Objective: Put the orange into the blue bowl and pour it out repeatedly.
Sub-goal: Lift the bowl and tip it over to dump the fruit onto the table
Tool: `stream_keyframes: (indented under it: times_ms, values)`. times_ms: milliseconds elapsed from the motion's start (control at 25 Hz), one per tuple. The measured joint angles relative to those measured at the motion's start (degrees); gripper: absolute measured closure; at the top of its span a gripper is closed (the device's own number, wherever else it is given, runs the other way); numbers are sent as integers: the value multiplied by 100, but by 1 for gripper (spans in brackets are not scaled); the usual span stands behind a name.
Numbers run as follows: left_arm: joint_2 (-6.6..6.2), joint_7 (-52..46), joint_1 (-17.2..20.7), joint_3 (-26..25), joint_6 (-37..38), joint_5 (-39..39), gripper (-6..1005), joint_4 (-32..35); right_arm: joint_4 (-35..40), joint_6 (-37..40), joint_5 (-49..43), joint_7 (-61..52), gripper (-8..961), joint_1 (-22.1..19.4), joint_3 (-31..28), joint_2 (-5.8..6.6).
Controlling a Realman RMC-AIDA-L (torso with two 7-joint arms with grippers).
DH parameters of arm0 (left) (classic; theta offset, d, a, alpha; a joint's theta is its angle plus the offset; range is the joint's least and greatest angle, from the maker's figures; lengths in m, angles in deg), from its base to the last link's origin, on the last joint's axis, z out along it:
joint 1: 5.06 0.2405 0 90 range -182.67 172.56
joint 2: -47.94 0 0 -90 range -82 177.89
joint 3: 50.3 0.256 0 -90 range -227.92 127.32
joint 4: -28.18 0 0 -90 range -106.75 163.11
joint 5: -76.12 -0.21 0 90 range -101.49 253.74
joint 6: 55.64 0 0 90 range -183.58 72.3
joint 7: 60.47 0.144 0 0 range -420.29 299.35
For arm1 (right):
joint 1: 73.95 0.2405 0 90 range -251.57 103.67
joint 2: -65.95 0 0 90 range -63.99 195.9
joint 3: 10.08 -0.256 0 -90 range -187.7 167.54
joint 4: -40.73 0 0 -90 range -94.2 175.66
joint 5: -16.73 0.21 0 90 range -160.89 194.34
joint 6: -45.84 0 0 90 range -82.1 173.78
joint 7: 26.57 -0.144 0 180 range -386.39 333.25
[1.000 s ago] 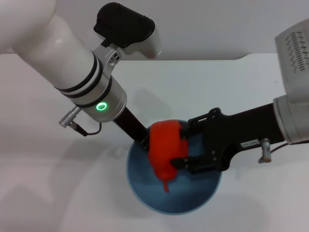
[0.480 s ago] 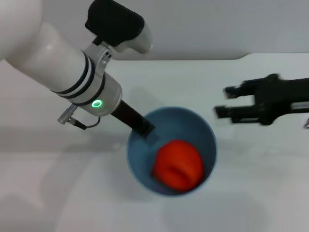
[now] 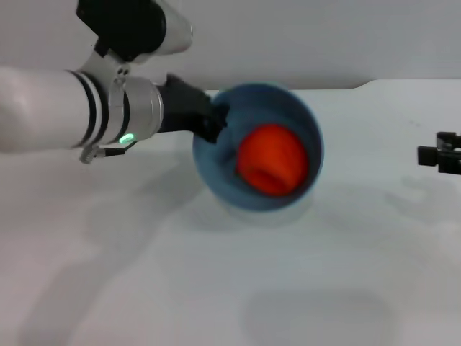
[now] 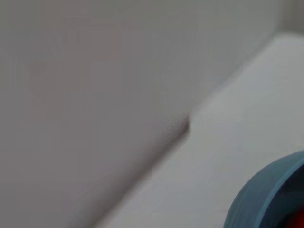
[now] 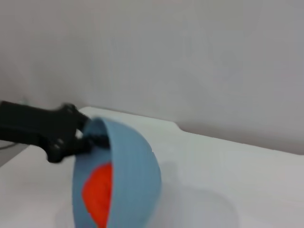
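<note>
The blue bowl (image 3: 256, 148) is lifted off the white table and tilted on its side, its mouth facing up toward the head camera. The orange (image 3: 272, 158) lies inside it against the lower wall. My left gripper (image 3: 213, 119) is shut on the bowl's left rim. The right wrist view shows the bowl (image 5: 128, 175) side-on, the orange (image 5: 97, 194) inside, and the left gripper (image 5: 85, 135) pinching the rim. The left wrist view shows only the bowl's edge (image 4: 266, 194). My right gripper (image 3: 441, 153) is open and empty at the far right, well clear of the bowl.
The white table (image 3: 216, 288) spreads below and in front of the bowl. A grey wall (image 3: 288, 36) rises behind the table's back edge, which has a step at the back right (image 3: 360, 85).
My right gripper let go of the orange into the bowl and drew back to the right. My left arm raised the bowl and tipped it on its side, the orange still inside.
</note>
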Motion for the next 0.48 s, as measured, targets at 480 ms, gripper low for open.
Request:
stream_keyframes:
  times_ms: [480]
  values:
    - [17,1993,1821,2566,-6163,-1371,1001,-444,-39,35,-476,-24,374,-73,-399,-4]
